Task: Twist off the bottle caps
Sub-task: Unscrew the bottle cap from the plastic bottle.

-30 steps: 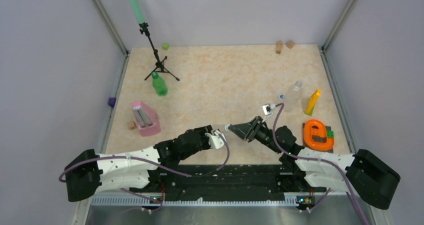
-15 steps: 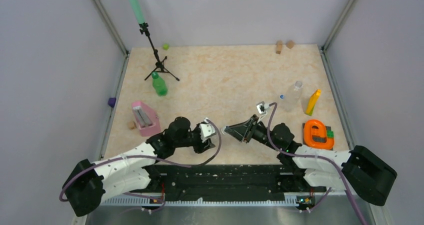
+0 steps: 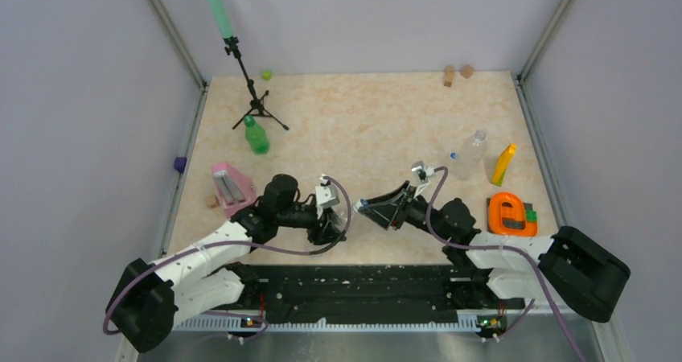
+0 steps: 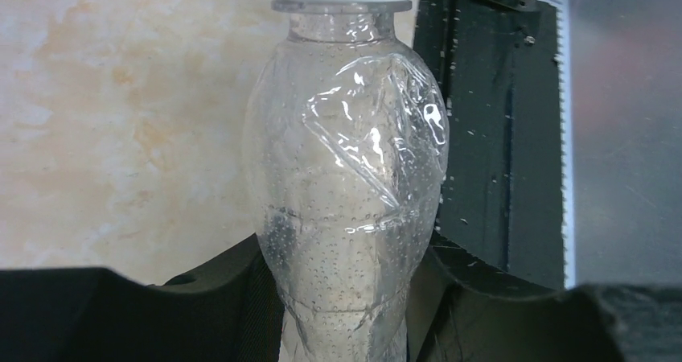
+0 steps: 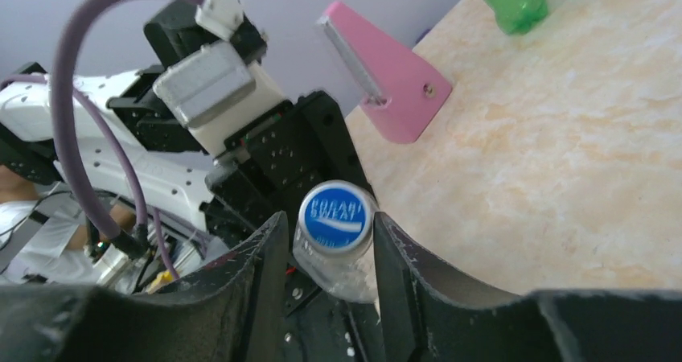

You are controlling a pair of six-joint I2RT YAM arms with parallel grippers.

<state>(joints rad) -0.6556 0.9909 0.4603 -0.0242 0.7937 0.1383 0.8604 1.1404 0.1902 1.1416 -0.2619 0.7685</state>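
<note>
In the left wrist view a clear bottle (image 4: 346,185) stands between my left gripper's (image 4: 346,314) black fingers (image 4: 217,298), which are shut on its lower body. Its neck points away, with the white collar at the top edge. The right wrist view shows that bottle's blue cap (image 5: 335,215) between my right gripper's (image 5: 330,245) fingers (image 5: 398,257), which are loosely around it. From above, the two grippers (image 3: 332,217) (image 3: 361,207) meet near the table's front middle. A green bottle (image 3: 256,136) with a dark green cap (image 3: 248,121) stands at the back left. Another clear bottle (image 3: 469,154) lies at the right.
A pink block (image 3: 233,191) sits just left of my left arm. A black tripod (image 3: 254,96) stands behind the green bottle. At the right are a yellow block (image 3: 503,164) and an orange ring-shaped object (image 3: 511,215). Small wooden pieces (image 3: 458,73) lie at the back edge.
My left arm has turned its gripper and the bottle. The right gripper has barely moved, staying at the cap.
</note>
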